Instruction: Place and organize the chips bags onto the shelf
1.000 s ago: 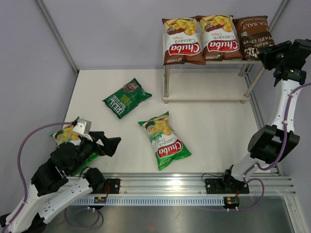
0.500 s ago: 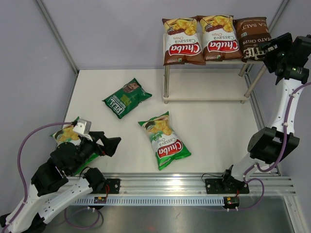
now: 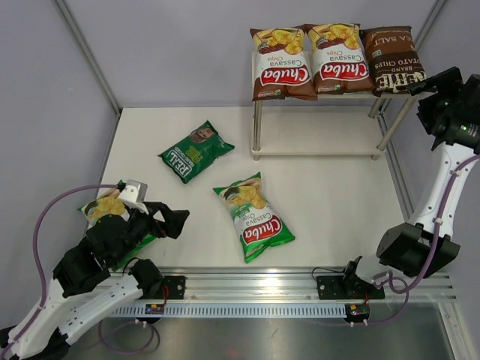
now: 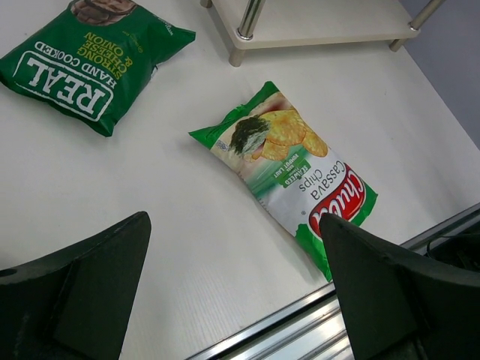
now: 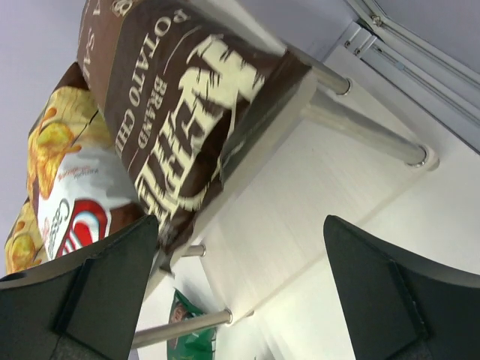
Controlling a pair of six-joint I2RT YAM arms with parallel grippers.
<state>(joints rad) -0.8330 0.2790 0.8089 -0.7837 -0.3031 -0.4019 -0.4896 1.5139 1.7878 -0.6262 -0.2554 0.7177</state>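
Observation:
The shelf (image 3: 322, 132) stands at the back right. Its top board carries two brown Chuba chips bags (image 3: 283, 64) (image 3: 339, 58) and a dark-brown Kettle bag (image 3: 391, 58) at the right end. My right gripper (image 3: 429, 84) hovers open just right of the Kettle bag (image 5: 172, 112), holding nothing. A dark-green REAL bag (image 3: 195, 151) and a light-green Chuba bag (image 3: 253, 216) lie flat on the table. A second light-green bag (image 3: 105, 206) is partly hidden under my left arm. My left gripper (image 3: 174, 220) is open and empty, left of the middle bag (image 4: 292, 169).
The shelf's lower board (image 5: 300, 202) is bare between silver legs (image 3: 257, 126). Grey walls enclose the table on the left, back and right. An aluminium rail (image 3: 255, 289) runs along the near edge by the arm bases.
My right gripper opened, let go of the Kettle bag on the top board and drew back to the right. The left arm barely moved.

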